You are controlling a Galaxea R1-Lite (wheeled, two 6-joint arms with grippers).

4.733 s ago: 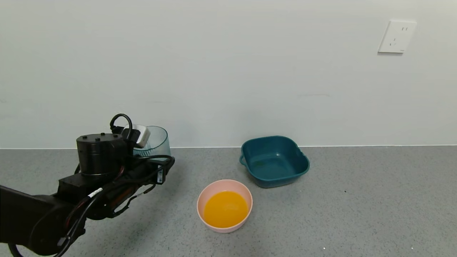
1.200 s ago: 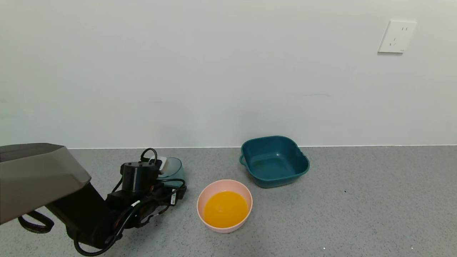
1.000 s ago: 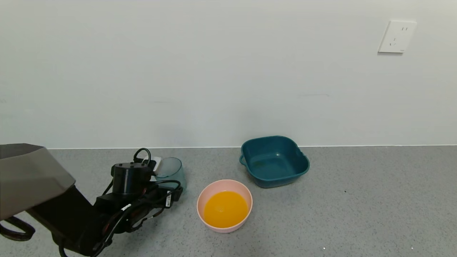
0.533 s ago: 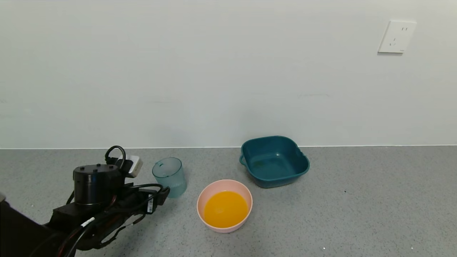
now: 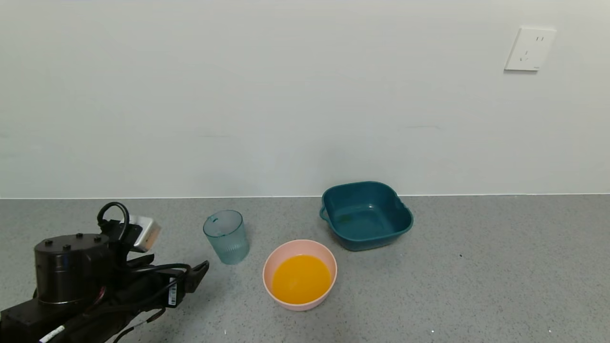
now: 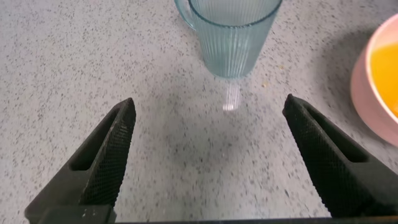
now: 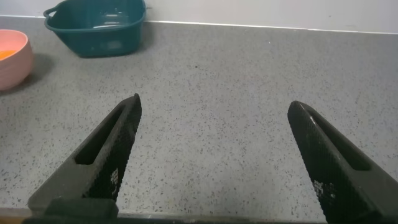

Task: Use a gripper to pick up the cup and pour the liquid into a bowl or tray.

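The cup [image 5: 227, 237] stands upright and empty on the grey counter, left of the pink bowl [image 5: 299, 247]. The bowl holds the orange liquid [image 5: 301, 278]. My left gripper [image 5: 193, 276] is open and empty, low at the near left, a short way back from the cup. In the left wrist view the cup [image 6: 229, 34] stands beyond the open gripper [image 6: 208, 109], apart from both fingers [image 6: 109, 155], with the bowl's rim [image 6: 367, 81] to one side. My right gripper [image 7: 214, 102] is open and empty over bare counter and does not show in the head view.
A dark teal basin [image 5: 366, 214] with side handles sits behind and right of the bowl, near the wall; it also shows in the right wrist view [image 7: 96, 25]. A white wall outlet [image 5: 530, 48] is at the upper right.
My left gripper lowered the cup onto the counter, let go of it, and drew back to the near left. The cup now stands alone.
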